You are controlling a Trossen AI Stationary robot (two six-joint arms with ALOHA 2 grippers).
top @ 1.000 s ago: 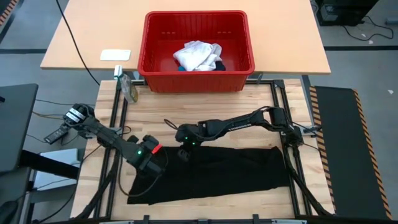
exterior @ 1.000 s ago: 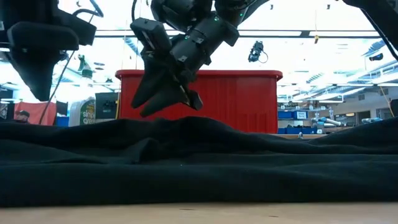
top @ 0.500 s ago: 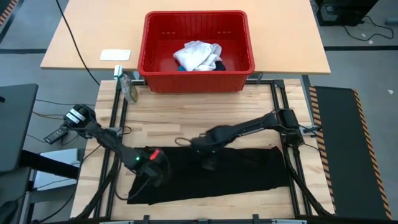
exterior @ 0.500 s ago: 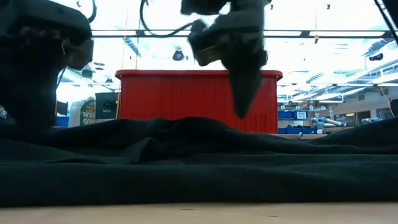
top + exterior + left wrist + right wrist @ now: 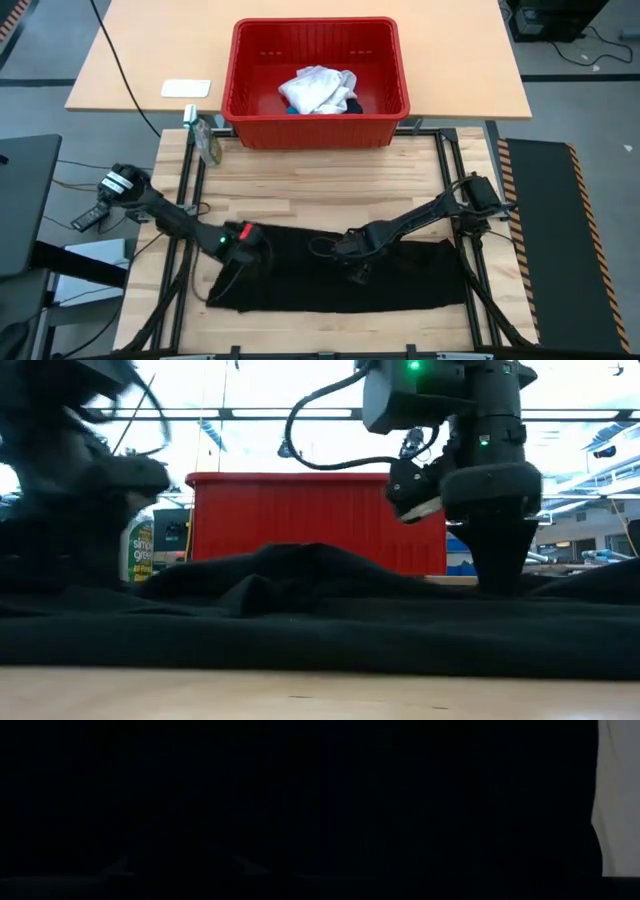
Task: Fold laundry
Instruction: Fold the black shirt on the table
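Observation:
The large black shirt [image 5: 330,275] lies spread across the near half of the table and fills the low view [image 5: 320,620] with a low hump in its middle. My left gripper [image 5: 245,243] is down on the shirt's left part. My right gripper [image 5: 355,252] is down on the shirt near its middle, and in the low view [image 5: 500,565] it stands upright on the cloth. Both wrist views are almost wholly dark. The white garment [image 5: 318,88] lies crumpled inside the red basket [image 5: 250,110], with a sliver of blue [image 5: 290,108] at its edge.
The red basket stands on the tan table beyond the work surface's far edge. A small bottle [image 5: 207,140] and a white card [image 5: 186,88] lie far left. Metal frame rails [image 5: 450,170] run along the wooden surface's sides. Bare wood [image 5: 320,195] shows between shirt and basket.
My right gripper has swept from the shirt's far edge toward the table's right and near side and has come down onto the cloth. My left gripper has dipped onto the shirt's left part. The shirt's left near edge has drawn back from the near edge.

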